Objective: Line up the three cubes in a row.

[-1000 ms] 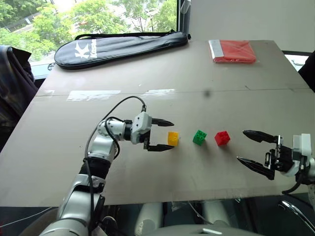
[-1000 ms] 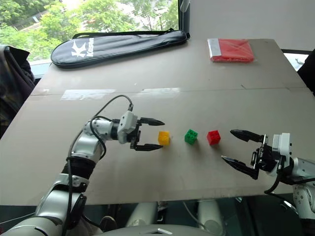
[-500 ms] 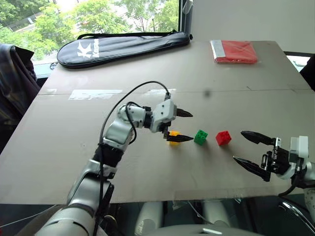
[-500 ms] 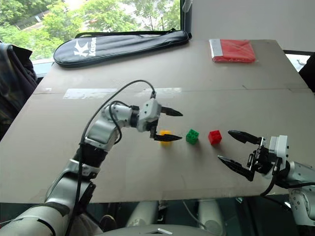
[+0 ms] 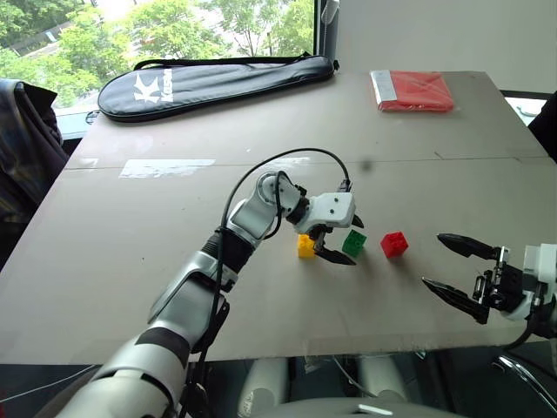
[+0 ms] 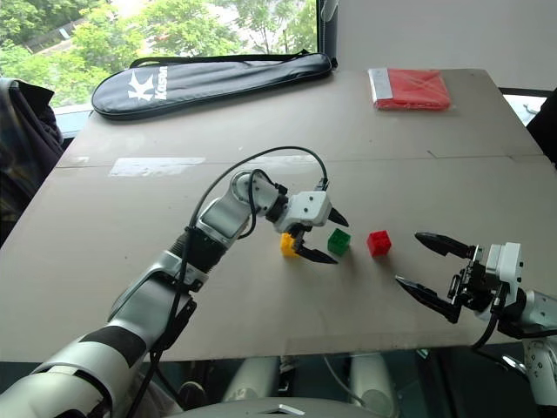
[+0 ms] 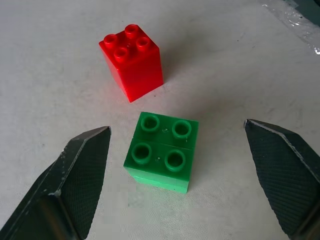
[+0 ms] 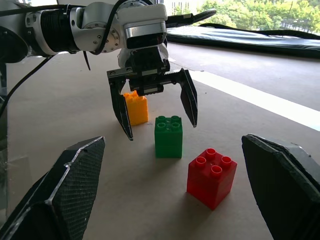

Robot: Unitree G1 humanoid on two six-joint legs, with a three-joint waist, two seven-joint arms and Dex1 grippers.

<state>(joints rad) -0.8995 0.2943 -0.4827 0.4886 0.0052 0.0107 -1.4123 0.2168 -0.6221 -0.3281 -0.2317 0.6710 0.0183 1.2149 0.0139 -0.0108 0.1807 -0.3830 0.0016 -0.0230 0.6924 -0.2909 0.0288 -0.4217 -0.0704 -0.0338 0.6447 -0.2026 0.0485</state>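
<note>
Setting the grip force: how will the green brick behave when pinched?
The green brick looks like rigid plastic, so probably stiff and light. Its smooth glossy sides may slip. It stands tall in the right wrist view, so a push could tip it.

Three small studded plastic toy bricks stood mid-tabletop: one yellow brick [image 5: 305, 246], one green brick [image 5: 353, 243], one red brick [image 5: 394, 244]. One flat red packet [image 5: 415, 91] and one long black zipped racket bag [image 5: 213, 82] lay along the far edge.

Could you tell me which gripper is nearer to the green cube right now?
Left. The left gripper hangs open right over the green cube; the right gripper waits open beyond the red cube.
</note>
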